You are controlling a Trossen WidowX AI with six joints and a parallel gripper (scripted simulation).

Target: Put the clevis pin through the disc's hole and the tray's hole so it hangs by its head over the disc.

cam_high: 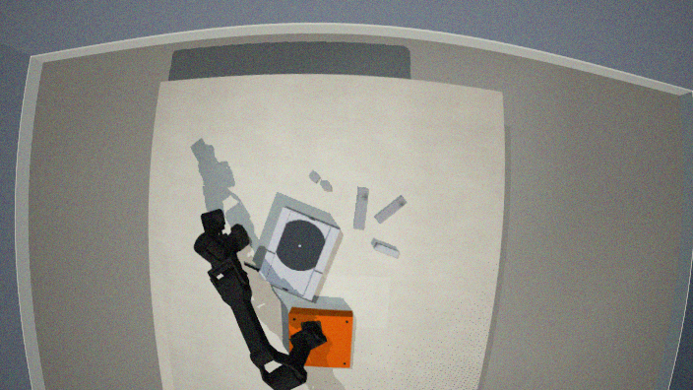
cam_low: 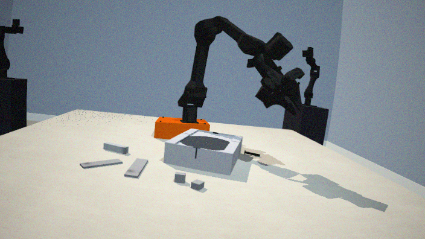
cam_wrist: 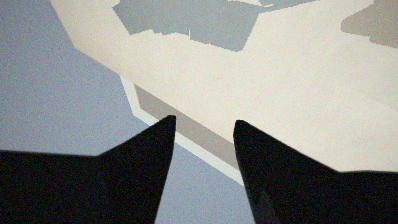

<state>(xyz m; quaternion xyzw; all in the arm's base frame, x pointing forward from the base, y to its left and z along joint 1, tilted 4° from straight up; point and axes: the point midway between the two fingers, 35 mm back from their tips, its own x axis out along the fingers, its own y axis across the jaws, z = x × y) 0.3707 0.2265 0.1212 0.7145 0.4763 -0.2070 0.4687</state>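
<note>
Your claw (cam_low: 292, 112) (cam_wrist: 205, 125) is part-open, fairly narrow, with nothing between its tips. Below it, on the table (cam_high: 433, 148) (cam_low: 75, 205) (cam_wrist: 300, 80) beside the tray (cam_high: 314, 291) (cam_low: 196, 164), lies the dark pin (cam_high: 251, 267) (cam_low: 252, 153). Descend at this slant and spacing, and a fingertip could knock the pin away or clip the tray. The pale table lies below your claw; blue-grey walls (cam_high: 345, 10) (cam_low: 121, 60) stand beyond.
</note>
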